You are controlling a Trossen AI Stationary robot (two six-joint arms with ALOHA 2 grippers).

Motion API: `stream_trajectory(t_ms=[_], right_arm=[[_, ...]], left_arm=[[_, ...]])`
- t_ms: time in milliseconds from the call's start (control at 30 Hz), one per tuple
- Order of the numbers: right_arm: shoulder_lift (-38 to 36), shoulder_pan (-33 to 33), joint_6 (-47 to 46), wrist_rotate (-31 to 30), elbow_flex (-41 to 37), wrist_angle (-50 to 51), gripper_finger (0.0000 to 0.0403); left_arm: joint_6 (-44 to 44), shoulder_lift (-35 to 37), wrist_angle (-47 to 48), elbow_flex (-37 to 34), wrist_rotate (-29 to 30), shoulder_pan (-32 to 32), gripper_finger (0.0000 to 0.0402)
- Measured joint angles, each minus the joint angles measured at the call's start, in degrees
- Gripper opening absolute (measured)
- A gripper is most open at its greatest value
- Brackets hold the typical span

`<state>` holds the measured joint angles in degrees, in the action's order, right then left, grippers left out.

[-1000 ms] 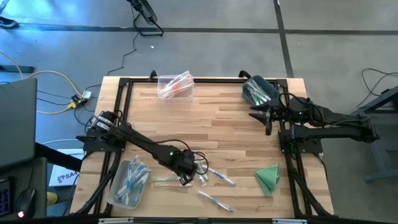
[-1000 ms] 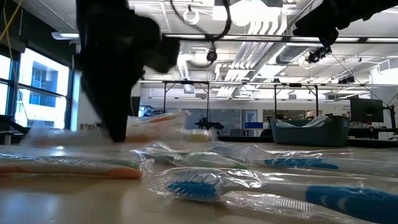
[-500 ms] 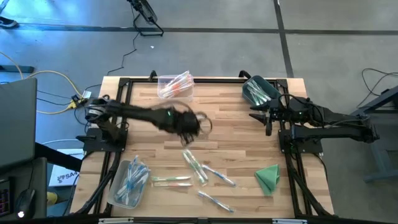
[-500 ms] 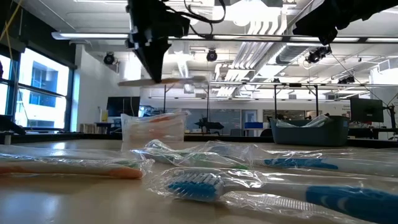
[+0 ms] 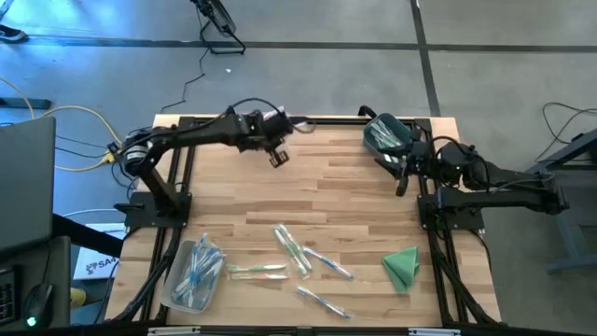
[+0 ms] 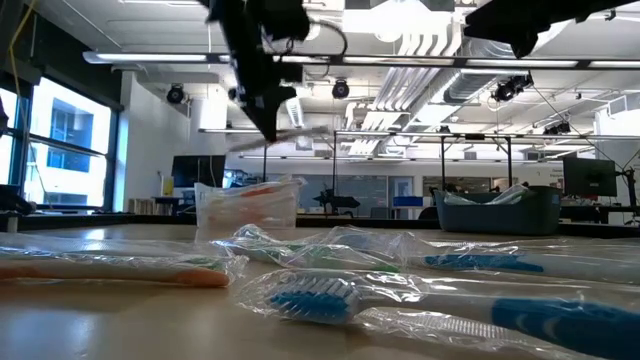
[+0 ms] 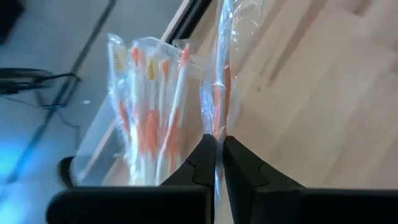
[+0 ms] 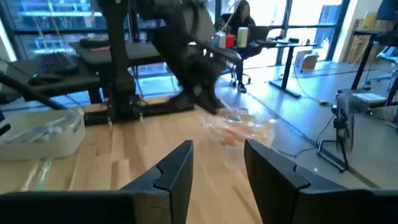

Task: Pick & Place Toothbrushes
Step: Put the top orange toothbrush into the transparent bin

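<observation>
A wrapped orange toothbrush (image 7: 219, 99) is pinched in the left gripper (image 7: 217, 163) above the far clear bin (image 7: 140, 112); the right gripper (image 8: 217, 165) is held part-open, empty, far right.

The table (image 5: 364, 201) is light wood planking with a smooth, satin finish. Its frame (image 5: 184, 168) is matt black metal. The toothbrushes (image 6: 400, 305) are sealed in clear, glossy, crinkled plastic film. The orange-brush bin (image 7: 124, 118) is transparent plastic. The green cloth (image 5: 402, 266) looks matt and soft.
</observation>
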<state>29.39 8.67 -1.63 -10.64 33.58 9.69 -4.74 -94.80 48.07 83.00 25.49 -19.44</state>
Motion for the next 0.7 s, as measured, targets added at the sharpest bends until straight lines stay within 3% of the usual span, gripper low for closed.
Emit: stream_trajectory(t_ms=[333, 433, 700], right_arm=[[0.0, 0.0, 0.0, -10.3, 0.0, -3.3, 0.0136], [0.0, 0.0, 0.3, -11.9, 0.0, -4.6, 0.0136], [0.0, 0.0, 0.5, -15.0, 0.0, -7.2, 0.0136]], left_arm=[[7.9, -0.1, -18.2, -11.4, -9.1, -12.6, 0.0009], [8.6, -0.1, -19.8, -13.5, -12.8, -15.5, 0.0009], [9.0, -0.1, -21.6, -15.7, -15.0, -18.5, 0.0009]])
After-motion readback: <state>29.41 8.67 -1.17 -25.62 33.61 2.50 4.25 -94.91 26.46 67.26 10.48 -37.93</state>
